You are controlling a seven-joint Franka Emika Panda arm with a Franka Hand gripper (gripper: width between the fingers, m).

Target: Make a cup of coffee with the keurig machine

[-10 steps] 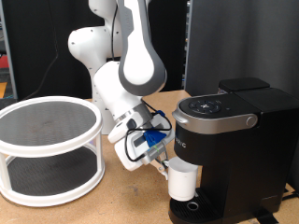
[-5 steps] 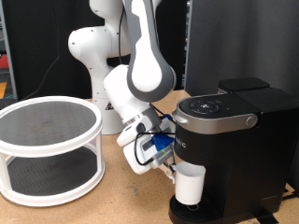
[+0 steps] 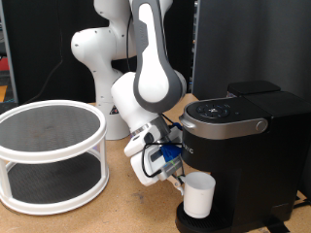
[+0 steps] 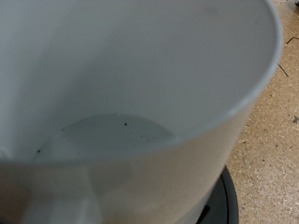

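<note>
We see the gripper (image 3: 178,176) low beside the keurig machine (image 3: 236,155), reaching in from the exterior view's left; its fingers are at the cup's left side, closed on it. The cup is a plain white cylinder standing upright on the machine's round black drip base (image 3: 216,220), under the brew head with its silver-grey trim band. In the wrist view the cup (image 4: 131,103) fills nearly the whole picture: we look down into a white interior with a few dark specks on its bottom and no liquid. At the exterior view's left stands a white two-tier round rack (image 3: 51,155) with dark mesh shelves, well apart from the cup.
</note>
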